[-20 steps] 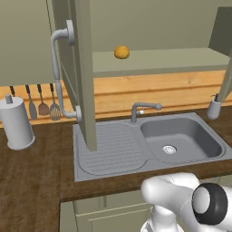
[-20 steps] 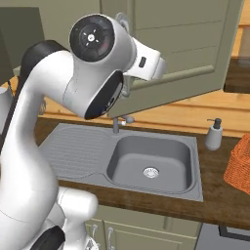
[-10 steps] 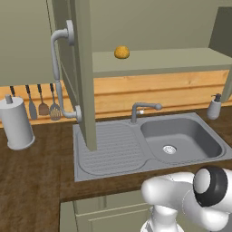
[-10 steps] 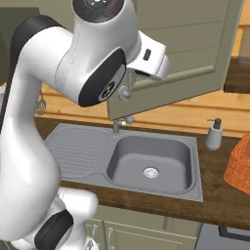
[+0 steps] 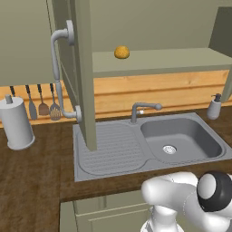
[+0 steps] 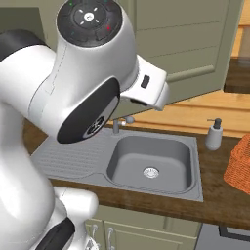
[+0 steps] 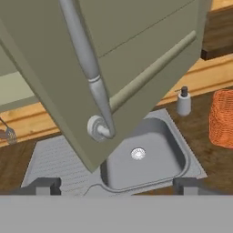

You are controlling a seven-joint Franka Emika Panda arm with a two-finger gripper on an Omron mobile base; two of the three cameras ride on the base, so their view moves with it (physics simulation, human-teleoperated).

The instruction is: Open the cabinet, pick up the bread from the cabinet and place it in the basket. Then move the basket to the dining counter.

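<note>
Both doors of the cabinet (image 5: 86,68) stand swung out over the sink (image 5: 149,145), as far as I can read it from my screens. My hand (image 7: 113,184) is released, its two dark fingertips (image 7: 41,185) spread wide at the bottom of the hand view with nothing between them. Just above them hangs the lower end of one door's curved grey handle (image 7: 93,91), close to the fingertips but apart from them.

From the left base view I see the bread (image 5: 121,52), a small golden bun, sitting alone on the cabinet shelf (image 5: 172,61), left of the shelf's middle and above the tap (image 5: 144,108). The open door on that side shows its edge and its own bar handle (image 5: 59,68).

The basket (image 7: 222,118), orange and woven, stands on the dark wood table (image 7: 200,136) to the right of the sink, with a grey soap pump (image 7: 184,102) between it and the basin, near the wall. In the right base view I catch the basket's corner at the right edge (image 6: 240,161).

Left of the sink I see a paper towel roll (image 5: 17,122) on the table and a few utensils (image 5: 43,106) hanging on the wooden wall panel.

I can read no brand, label or writing on anything; the soap pump and the towel roll are plain.
</note>
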